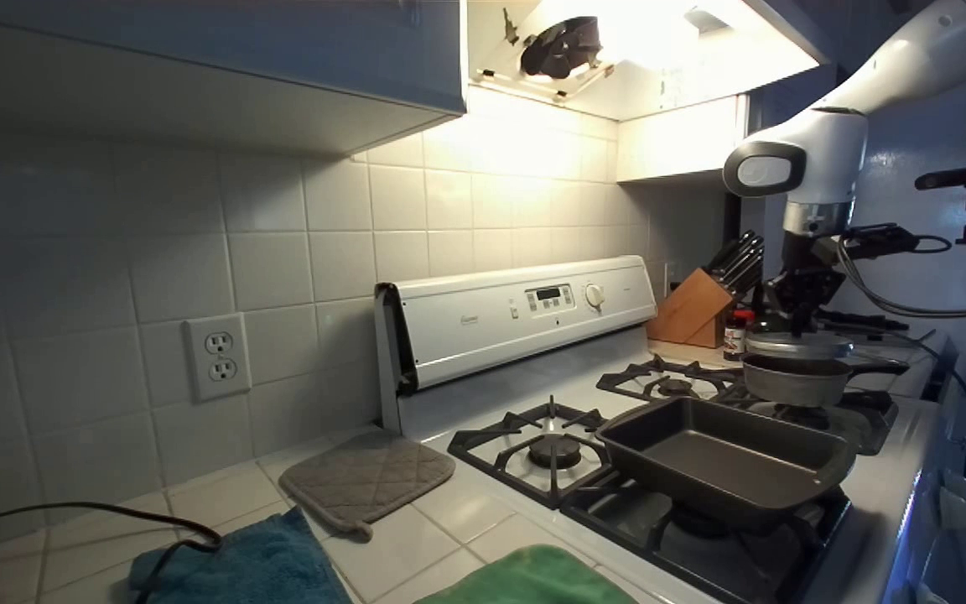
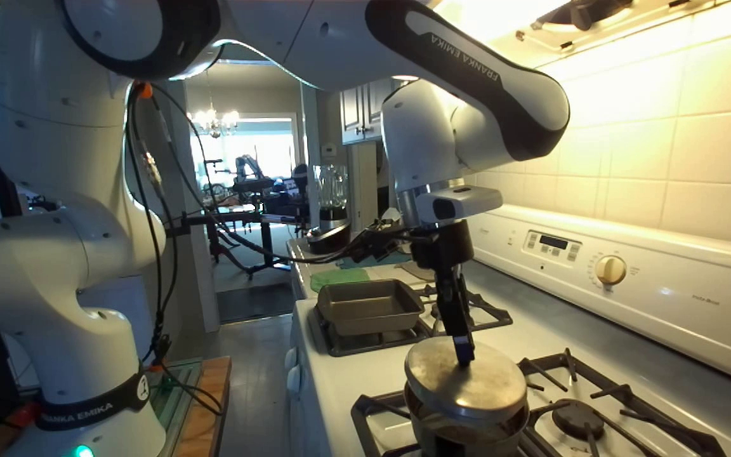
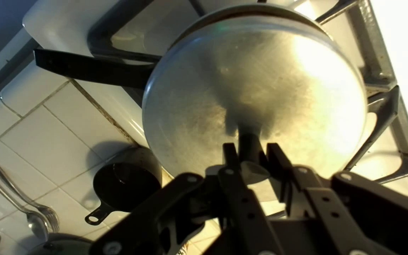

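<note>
Claw (image 3: 251,148) holding a round lid (image 2: 486,388) over a pot (image 1: 792,389)

A single robot arm (image 1: 828,149) bends down over a white stove (image 1: 483,337). Its claw points downward, fingers drawn close together about the lid's dark knob (image 3: 249,146). The lid lies straight below the claw, flat face up; being round, it has no long axis. The pot stands on the stove beneath the lid. In both exterior views a dark gap shows between lid and rim, and in the wrist view some of the rim peeks past the lid's far edge, so the two seem slightly out of line. Whether they touch anywhere cannot be told. In an exterior view, the pot's black handle (image 1: 880,367) points right, and a pan (image 1: 722,457) stands to the left and nearer.
</note>
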You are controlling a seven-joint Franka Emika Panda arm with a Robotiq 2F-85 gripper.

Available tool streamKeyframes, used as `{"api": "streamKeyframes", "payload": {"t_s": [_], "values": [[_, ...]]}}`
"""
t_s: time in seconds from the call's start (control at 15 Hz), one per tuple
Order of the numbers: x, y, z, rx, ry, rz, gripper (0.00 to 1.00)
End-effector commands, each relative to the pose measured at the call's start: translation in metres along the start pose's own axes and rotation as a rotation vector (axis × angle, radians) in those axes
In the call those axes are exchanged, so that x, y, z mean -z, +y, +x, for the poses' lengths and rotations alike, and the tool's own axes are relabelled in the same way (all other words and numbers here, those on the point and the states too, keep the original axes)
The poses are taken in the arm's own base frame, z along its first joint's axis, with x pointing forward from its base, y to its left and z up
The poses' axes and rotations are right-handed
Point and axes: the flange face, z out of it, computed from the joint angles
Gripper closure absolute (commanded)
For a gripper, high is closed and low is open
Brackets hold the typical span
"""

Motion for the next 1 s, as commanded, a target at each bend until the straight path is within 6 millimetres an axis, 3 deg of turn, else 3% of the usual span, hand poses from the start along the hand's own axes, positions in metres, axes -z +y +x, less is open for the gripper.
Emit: {"api": "streamKeyframes", "payload": {"t_s": [0.0, 0.93], "values": [[0.003, 0.004, -0.009, -0.027, 0.025, 0.016, 0.94], [-0.008, 0.000, -0.018, -0.011, 0.061, 0.062, 0.94]]}}
